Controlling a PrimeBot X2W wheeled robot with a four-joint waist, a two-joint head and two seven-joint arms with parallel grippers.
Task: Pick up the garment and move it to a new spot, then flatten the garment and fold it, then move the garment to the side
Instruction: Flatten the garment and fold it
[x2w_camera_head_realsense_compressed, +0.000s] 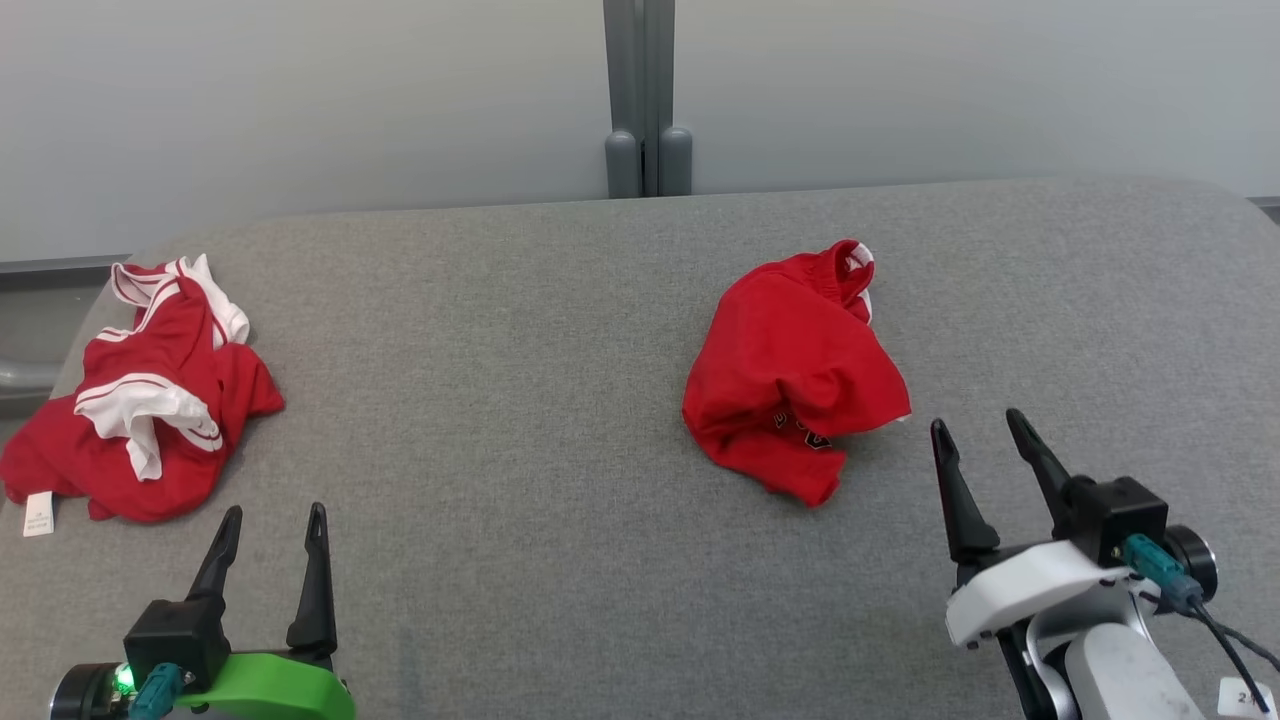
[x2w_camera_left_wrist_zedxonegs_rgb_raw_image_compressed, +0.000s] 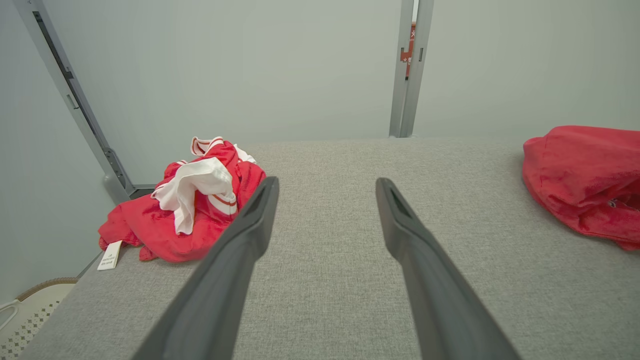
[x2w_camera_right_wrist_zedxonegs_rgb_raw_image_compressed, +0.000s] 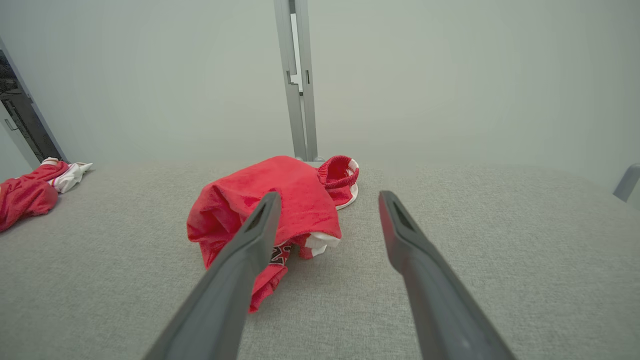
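Red garment: the red garment (x2w_camera_head_realsense_compressed: 790, 380) lies crumpled in a heap on the grey desk (x2w_camera_head_realsense_compressed: 500, 350), in front of the grey post (x2w_camera_head_realsense_compressed: 648, 100) and a little to its right.
Right gripper: the right gripper (x2w_camera_head_realsense_compressed: 976, 420) stands wide and empty, on the near side of the heap from the post, just short of the cloth.
Left gripper: the left gripper (x2w_camera_head_realsense_compressed: 277, 510) is also wide and empty, well left of the post, over bare desk.
Other things: a red-and-white garment (x2w_camera_head_realsense_compressed: 140, 400) is bunched far left of the post at the desk's edge, with a white label (x2w_camera_head_realsense_compressed: 38, 515) at its near corner.
In the way: in the right wrist view one finger crosses the heap (x2w_camera_right_wrist_zedxonegs_rgb_raw_image_compressed: 300, 190).
Behind: a pale wall (x2w_camera_head_realsense_compressed: 300, 100) runs either side of the post.
Hard to read: the dark lettering (x2w_camera_head_realsense_compressed: 810, 432) in a fold is mostly tucked under.
Cut off: a pale perforated thing (x2w_camera_left_wrist_zedxonegs_rgb_raw_image_compressed: 25, 315), left of the post and below the desk's edge, and a grey bar (x2w_camera_right_wrist_zedxonegs_rgb_raw_image_compressed: 627, 182) far right of it are both clipped by the frame.
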